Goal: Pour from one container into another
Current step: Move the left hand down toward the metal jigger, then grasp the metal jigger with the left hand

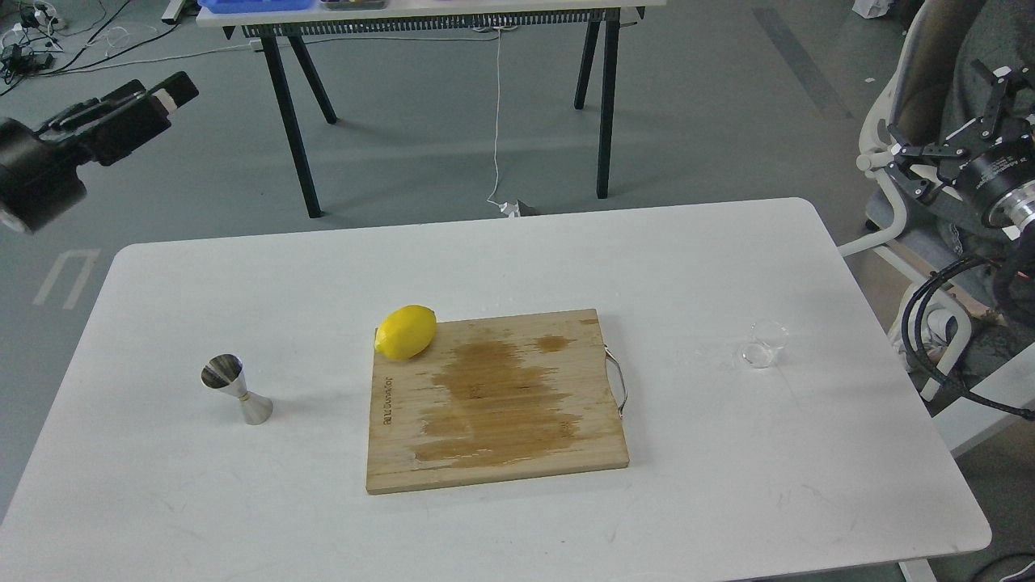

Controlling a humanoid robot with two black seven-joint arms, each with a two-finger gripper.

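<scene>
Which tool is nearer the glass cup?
Right. The right tool hangs off the table's right edge, above and right of the cup. The left tool is far across, beyond the table's left corner, nearer the jigger.

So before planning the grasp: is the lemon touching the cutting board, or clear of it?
Touching. The head view shows the lemon lying over the far left corner of the cutting board, no gap between them.

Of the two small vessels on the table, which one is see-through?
The glass cup, right of the cutting board. The other, the jigger on the left, is opaque shiny steel, hourglass-shaped.
</scene>
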